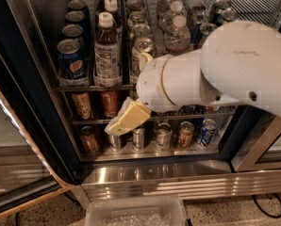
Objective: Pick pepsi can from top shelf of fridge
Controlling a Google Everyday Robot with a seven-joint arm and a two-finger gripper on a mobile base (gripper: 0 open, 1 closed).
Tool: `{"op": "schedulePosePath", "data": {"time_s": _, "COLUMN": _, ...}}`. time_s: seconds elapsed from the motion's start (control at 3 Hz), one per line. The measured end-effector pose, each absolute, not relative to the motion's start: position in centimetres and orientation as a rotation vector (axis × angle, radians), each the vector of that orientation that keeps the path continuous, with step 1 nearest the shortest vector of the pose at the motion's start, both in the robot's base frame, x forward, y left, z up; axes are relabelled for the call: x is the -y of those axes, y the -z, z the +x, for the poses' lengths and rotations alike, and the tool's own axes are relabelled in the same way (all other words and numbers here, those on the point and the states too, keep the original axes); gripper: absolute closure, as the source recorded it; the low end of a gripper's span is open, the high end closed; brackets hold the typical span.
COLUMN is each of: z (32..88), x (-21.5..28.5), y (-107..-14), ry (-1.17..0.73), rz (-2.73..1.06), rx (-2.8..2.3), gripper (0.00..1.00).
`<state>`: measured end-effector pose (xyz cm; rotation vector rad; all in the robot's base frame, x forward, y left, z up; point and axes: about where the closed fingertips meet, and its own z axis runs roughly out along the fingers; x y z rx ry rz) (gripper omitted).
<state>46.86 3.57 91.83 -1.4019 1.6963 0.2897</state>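
One cream-yellow wedge-shaped gripper (116,126) hangs below and right of the dark blue, silver-topped pepsi can (71,60), wide open.

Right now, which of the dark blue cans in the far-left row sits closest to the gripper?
The front pepsi can, the only one showing its logo; the gripper hangs below and right of it.
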Motion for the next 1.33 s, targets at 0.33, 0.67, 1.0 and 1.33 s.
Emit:
{"op": "schedulePosePath", "data": {"time_s": 0.33, "z": 46.8, "x": -4.1, "y": -90.7, "ry": -0.304, "rz": -1.297, "rx": -1.691, "gripper": 0.0}}
{"op": "schedulePosePath", "data": {"time_s": 0.67, "z": 48.0, "x": -4.7, "y": -89.9, "ry": -0.3, "rz": -1.224, "rx": -1.653, "gripper": 0.0}}
{"op": "schedulePosePath", "data": {"time_s": 1.0, "z": 49.3, "x": -5.3, "y": -90.1, "ry": -0.291, "rz": -1.176, "rx": -1.604, "gripper": 0.0}}
{"op": "schedulePosePath", "data": {"time_s": 1.33, "z": 49.1, "x": -5.5, "y": -90.2, "ry": -0.285, "rz": -1.185, "rx": -1.598, "gripper": 0.0}}
